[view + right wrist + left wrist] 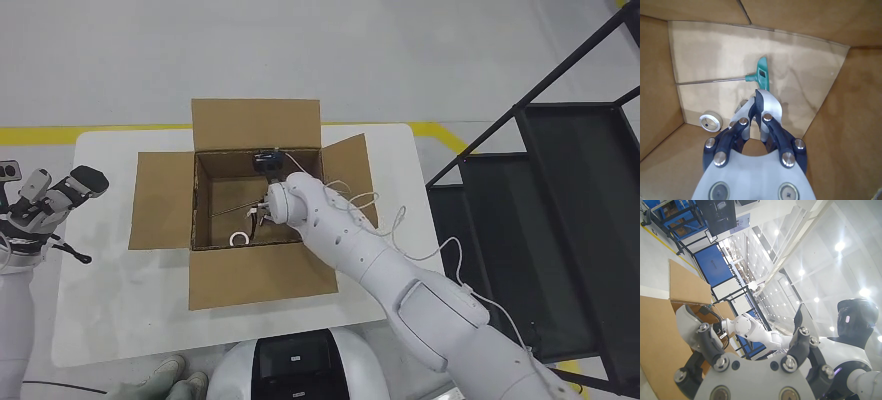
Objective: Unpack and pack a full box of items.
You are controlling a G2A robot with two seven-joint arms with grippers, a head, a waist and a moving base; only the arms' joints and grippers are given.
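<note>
My right claw (755, 98) is pinched narrow, tips together, low inside the cardboard box (657, 75). It is just beside the green T-handle key (761, 73) lying on the box floor. A metal ring (710, 123) lies near a corner. My left claw (742, 309) gapes wide at the left edge of the counter (110, 300), well apart from the box.

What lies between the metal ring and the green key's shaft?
Bare box floor only, between metal ring and key's shaft, in the right wrist view.
</note>
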